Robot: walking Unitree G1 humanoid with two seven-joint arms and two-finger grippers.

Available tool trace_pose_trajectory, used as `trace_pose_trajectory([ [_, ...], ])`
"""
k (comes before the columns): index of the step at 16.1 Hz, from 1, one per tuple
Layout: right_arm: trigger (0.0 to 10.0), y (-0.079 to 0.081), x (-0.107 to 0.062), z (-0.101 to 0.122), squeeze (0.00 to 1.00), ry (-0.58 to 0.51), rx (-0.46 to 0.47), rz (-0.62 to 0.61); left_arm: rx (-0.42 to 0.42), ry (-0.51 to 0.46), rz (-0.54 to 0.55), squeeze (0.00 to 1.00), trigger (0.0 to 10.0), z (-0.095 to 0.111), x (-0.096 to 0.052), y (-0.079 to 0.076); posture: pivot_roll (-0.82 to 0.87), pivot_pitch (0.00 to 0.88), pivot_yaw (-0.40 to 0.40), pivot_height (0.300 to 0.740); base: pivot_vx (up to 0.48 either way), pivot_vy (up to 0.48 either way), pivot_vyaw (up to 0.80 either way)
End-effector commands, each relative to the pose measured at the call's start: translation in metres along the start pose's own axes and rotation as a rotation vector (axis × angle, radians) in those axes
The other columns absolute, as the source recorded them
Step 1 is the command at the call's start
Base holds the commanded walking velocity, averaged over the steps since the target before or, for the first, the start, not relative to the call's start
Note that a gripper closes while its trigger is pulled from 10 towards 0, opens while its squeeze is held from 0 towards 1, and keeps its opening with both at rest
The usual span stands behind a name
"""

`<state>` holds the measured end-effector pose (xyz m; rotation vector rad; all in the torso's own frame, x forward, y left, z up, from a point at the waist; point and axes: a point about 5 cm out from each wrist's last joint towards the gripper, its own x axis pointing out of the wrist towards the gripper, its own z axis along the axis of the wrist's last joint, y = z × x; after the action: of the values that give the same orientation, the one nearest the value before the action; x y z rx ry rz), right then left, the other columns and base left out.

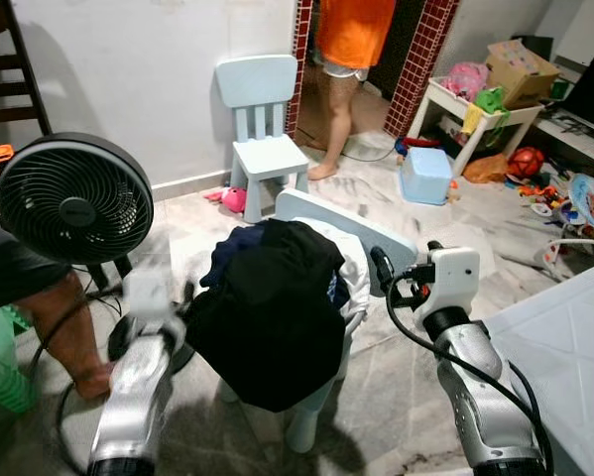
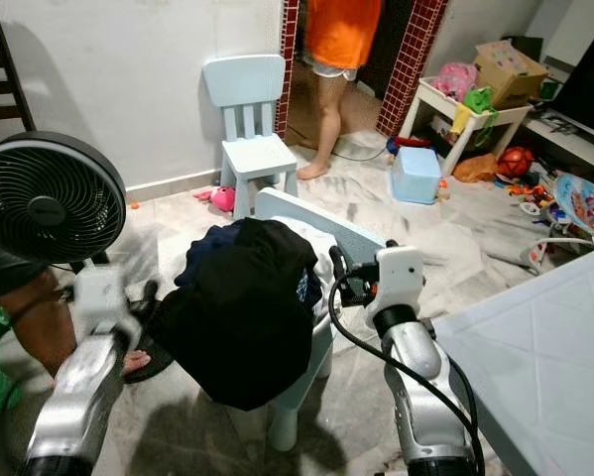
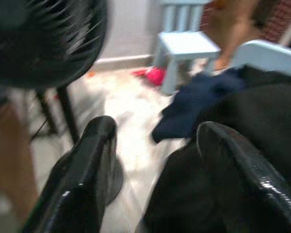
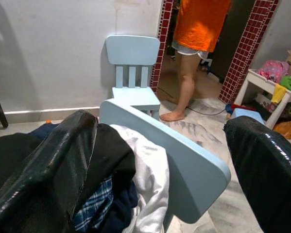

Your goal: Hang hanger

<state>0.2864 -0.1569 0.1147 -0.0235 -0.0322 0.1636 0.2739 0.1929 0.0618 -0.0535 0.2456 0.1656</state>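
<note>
Cannot tell where the hanger lies. Heaped on the near chair (image 1: pixel 376 233): a pile of clothes (image 1: pixel 277 307), black on top, with navy, white and plaid beneath, covering the seat. To the pile's left, the left gripper (image 3: pixel 155 160), fingers spread apart and holding nothing, blurred in the head views. To the pile's right, level with the chair's tilted backrest, the right gripper (image 4: pixel 160 165), likewise wide apart and empty.

Under the chair, a pale marbled floor (image 1: pixel 475 228). Beyond it, against the white wall, a second small chair (image 1: pixel 265 119). Left of it, a black fan (image 1: pixel 75 198) and a bare leg (image 1: pixel 73 337) cut off by the frame. Behind, in the red-tiled doorway, a person in orange (image 1: pixel 351 40), cropped at the top.
</note>
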Motion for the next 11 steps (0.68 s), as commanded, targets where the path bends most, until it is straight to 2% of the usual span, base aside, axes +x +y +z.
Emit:
trace_pose_trajectory([
  [1,10.0,-0.001,0.001,0.001,0.0,0.003,-0.009,0.006,-0.036,-0.01,0.025,1.0,10.0,0.006,-0.001,0.003,-0.01,0.0,-0.088,0.74,0.0,0.0,0.0],
  [5,10.0,-0.003,0.001,0.004,0.0,-0.008,0.003,0.003,-0.085,-0.067,0.015,1.0,10.0,0.017,-0.011,0.006,-0.01,0.0,-0.085,0.74,0.0,0.0,0.0],
  [8,10.0,-0.002,0.0,0.005,0.0,-0.014,0.01,-0.003,-0.064,-0.099,-0.026,1.0,10.0,0.016,-0.023,0.004,-0.01,0.0,-0.076,0.74,0.0,0.0,0.0],
  [11,10.0,-0.004,0.002,0.009,0.0,-0.036,0.027,-0.012,-0.067,-0.116,-0.046,1.0,10.0,0.019,-0.027,-0.001,-0.01,0.0,-0.074,0.74,0.0,0.0,0.0],
])
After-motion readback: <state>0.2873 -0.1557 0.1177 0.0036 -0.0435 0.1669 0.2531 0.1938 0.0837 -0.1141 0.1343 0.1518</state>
